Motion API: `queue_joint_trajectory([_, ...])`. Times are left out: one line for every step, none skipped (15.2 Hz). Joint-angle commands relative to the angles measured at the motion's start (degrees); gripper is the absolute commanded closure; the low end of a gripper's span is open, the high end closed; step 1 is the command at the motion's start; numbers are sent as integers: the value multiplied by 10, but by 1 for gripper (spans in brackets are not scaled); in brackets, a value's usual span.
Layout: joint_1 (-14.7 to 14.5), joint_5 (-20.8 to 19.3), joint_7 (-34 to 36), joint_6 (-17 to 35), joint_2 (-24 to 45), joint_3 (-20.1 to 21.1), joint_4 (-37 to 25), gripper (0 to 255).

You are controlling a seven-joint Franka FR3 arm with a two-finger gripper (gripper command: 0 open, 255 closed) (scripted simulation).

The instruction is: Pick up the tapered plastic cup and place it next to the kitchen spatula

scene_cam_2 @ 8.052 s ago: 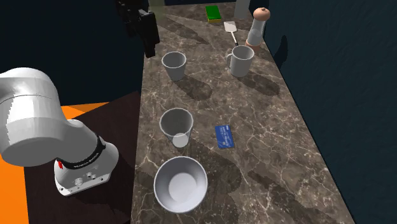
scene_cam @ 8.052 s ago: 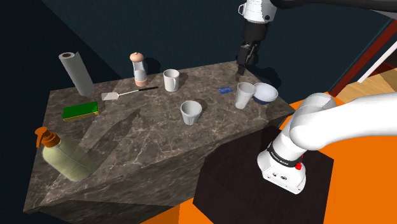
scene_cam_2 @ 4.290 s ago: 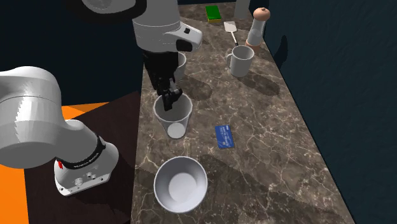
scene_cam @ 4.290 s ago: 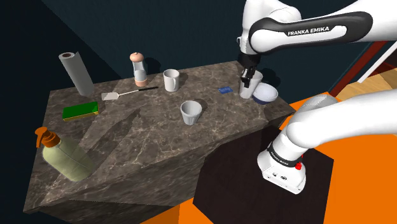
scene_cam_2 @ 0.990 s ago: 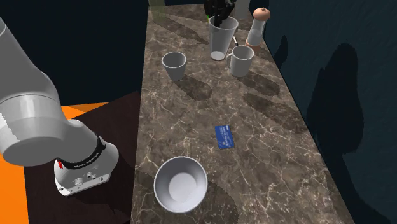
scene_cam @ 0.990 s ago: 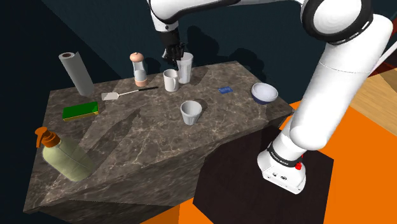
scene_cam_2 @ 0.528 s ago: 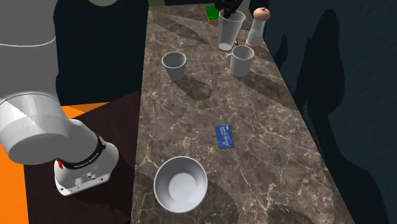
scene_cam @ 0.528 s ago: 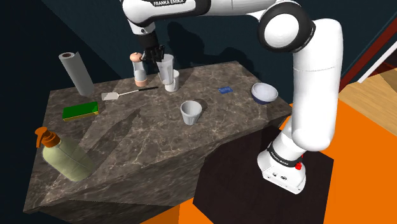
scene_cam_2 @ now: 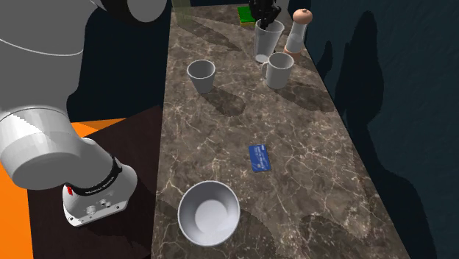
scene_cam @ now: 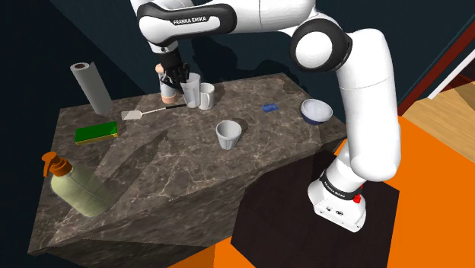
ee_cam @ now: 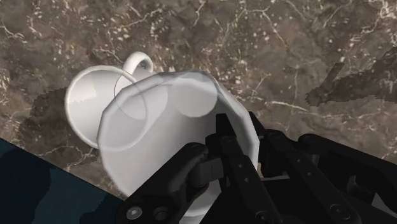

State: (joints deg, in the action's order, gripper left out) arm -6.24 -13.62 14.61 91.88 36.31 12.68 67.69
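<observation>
My hand is clamped on the wall of the translucent tapered cup; the wrist view shows one finger inside the rim and the other outside it. The cup hangs upright and low over the bench; I cannot tell whether its base touches. It sits close between the pepper grinder and the white mug, near the handle end of the spatula.

In my judgement the placing step is in hand. I should bring the cup down vertically onto bare stone beside the handle, not on it, keeping clear of the mug and grinder. I should release only once the base is seated, then lift straight up so the inner finger does not tip the cup.
</observation>
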Motion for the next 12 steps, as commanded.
queue_joint_trajectory([1, -1, 1, 14, 2, 0, 12, 255])
queue_joint_trajectory([2, -1, 2, 21, 3, -1, 18, 255])
queue_joint_trajectory([2, -1, 3, 28, 4, -1, 24, 255])
queue_joint_trajectory([3, -2, 4, 35, 5, -1, 30, 255])
queue_joint_trajectory([3, -2, 5, 42, 6, -1, 36, 255])
queue_joint_trajectory([4, -3, 6, 49, 8, -1, 41, 255])
queue_joint_trajectory([4, -3, 7, 53, 9, -1, 45, 255])
queue_joint_trajectory([4, -3, 7, 54, 9, -1, 45, 255])
queue_joint_trajectory([4, -3, 7, 54, 9, -1, 45, 255])
queue_joint_trajectory([4, -3, 7, 53, 9, -1, 45, 255])
queue_joint_trajectory([4, -3, 7, 53, 9, -1, 45, 255])
queue_joint_trajectory([4, -3, 7, 53, 9, -1, 45, 255])
